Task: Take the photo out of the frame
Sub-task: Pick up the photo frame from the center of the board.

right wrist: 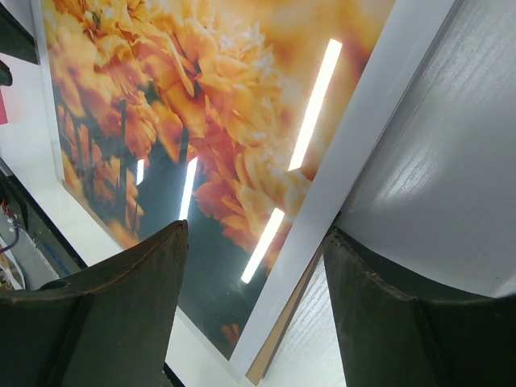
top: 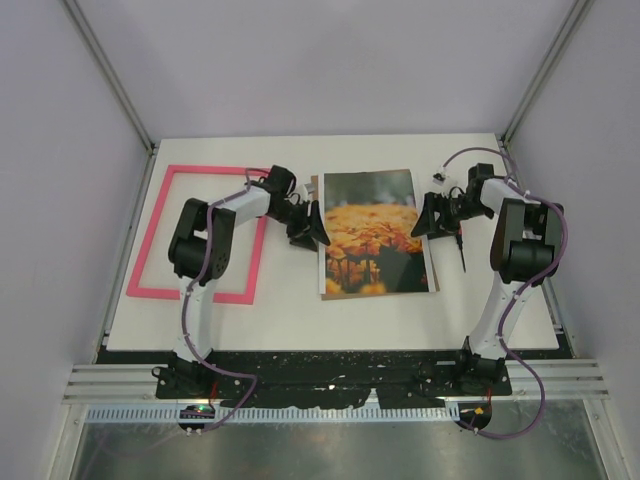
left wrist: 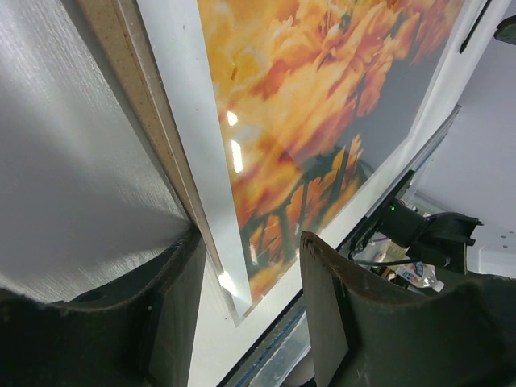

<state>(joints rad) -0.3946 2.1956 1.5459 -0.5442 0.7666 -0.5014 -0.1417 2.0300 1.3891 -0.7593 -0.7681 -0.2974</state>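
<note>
1. Flat at mid-counter (top: 480,300): the photo (top: 375,235), flowers up, dark blurred part toward the far side, a white border along its long edges.
2. Beneath it, a brown board (left wrist: 133,81), showing as a thin strip past the photo's left edge (and again at one corner in the right wrist view).
3. Off to the left, well apart from the photo: the frame (top: 190,295), lying flat with bare counter showing inside it. No print in it; photo already out.
4. At the photo's left edge: the left pincer (top: 308,228), tips down, jaws partly apart and holding nothing. One finger (left wrist: 173,306) over bare counter just beside the board's edge, the other (left wrist: 339,306) over the print.
5. At the photo's right edge: the right pincer (top: 430,215), jaws wide, likewise holding nothing. One finger (right wrist: 137,298) over the print, the other (right wrist: 387,298) over the counter, the white border between them.
6. Cannot tell whether any fingertip actually touches the surface below.
7. Across the glossy print, bright streaks of reflected light.
</note>
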